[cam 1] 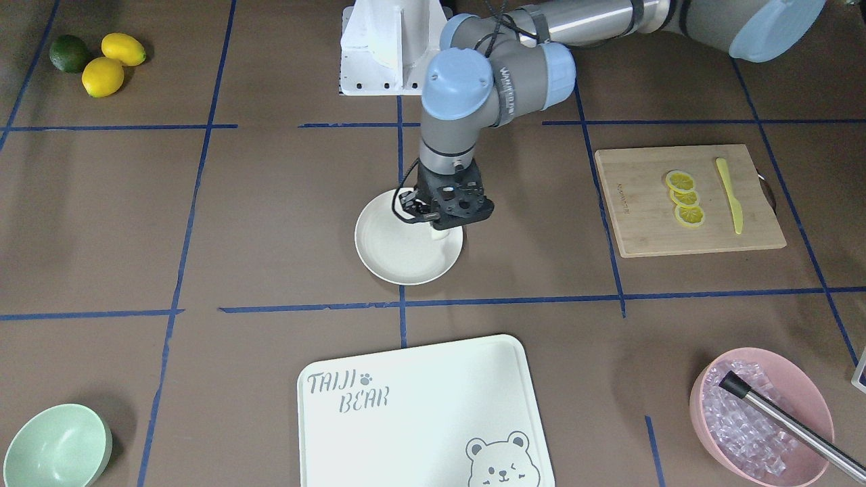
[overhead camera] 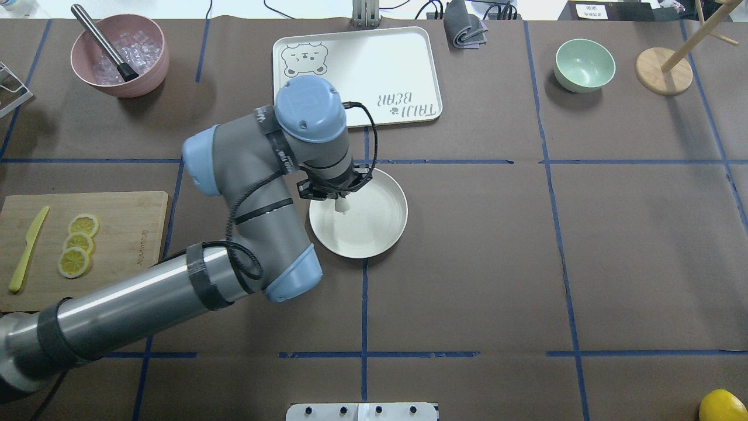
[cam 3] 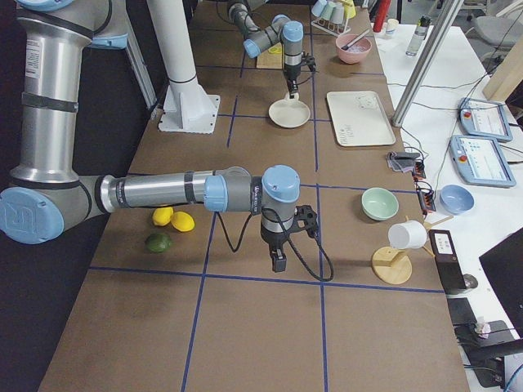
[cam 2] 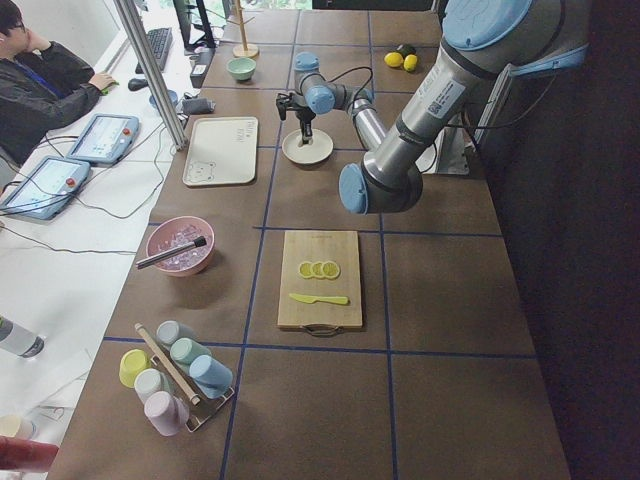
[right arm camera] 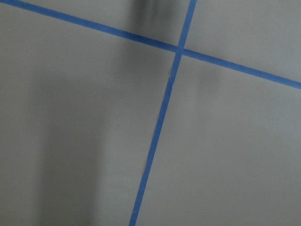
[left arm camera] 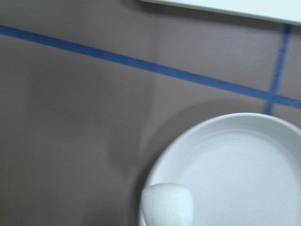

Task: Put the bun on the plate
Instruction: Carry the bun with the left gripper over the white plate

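The round cream-white plate (overhead camera: 374,234) lies near the table's middle, also seen in the front view (cam 1: 399,260). My left gripper (overhead camera: 342,204) points down over the plate's edge nearest the robot's left, shut on the bun (overhead camera: 342,206), a small white lump sticking out below it (cam 1: 440,234). In the left wrist view the bun (left arm camera: 167,205) hangs close at the bottom, over the rim of the plate (left arm camera: 244,165). My right gripper (cam 3: 279,263) shows only in the exterior right view, high over bare table. I cannot tell whether it is open or shut.
A white bear-printed board (overhead camera: 374,70) lies beyond the plate. A wooden cutting board (overhead camera: 117,245) with lemon slices and a yellow knife is at the left. A pink bowl (overhead camera: 120,55) of ice, a mint-green bowl (overhead camera: 584,64) and a wooden stand (overhead camera: 663,70) line the far edge.
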`<state>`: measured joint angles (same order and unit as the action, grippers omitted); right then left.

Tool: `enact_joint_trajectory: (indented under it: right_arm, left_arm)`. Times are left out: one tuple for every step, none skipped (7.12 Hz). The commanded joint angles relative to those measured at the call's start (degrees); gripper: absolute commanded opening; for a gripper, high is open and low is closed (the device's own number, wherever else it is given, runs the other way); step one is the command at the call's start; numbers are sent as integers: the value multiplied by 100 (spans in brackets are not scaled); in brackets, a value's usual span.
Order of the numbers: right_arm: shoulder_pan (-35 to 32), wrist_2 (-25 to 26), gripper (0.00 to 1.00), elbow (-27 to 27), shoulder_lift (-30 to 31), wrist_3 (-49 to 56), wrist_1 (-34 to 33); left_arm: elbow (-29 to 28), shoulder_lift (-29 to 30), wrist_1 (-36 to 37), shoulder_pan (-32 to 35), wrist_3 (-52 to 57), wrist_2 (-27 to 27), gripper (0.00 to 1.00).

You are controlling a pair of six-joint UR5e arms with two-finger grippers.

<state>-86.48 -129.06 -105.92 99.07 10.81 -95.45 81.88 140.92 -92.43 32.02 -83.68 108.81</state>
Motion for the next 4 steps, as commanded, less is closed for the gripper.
enact_joint_trajectory:
  right_arm:
    - [0, -5, 100, 18, -2, -8, 0]
    - [0, -5, 100, 18, -2, 0, 0]
    - [0, -5, 100, 18, -2, 0, 0]
    - [0, -5, 100, 18, -2, 0, 0]
  left_arm:
    - [-610, 243, -450, -431, -114, -558, 14]
    - [-620, 234, -512, -494, -96, -597, 31]
    - [-621, 234, -513, -504, -79, -598, 68]
    - [-612, 234, -513, -504, -52, -598, 99]
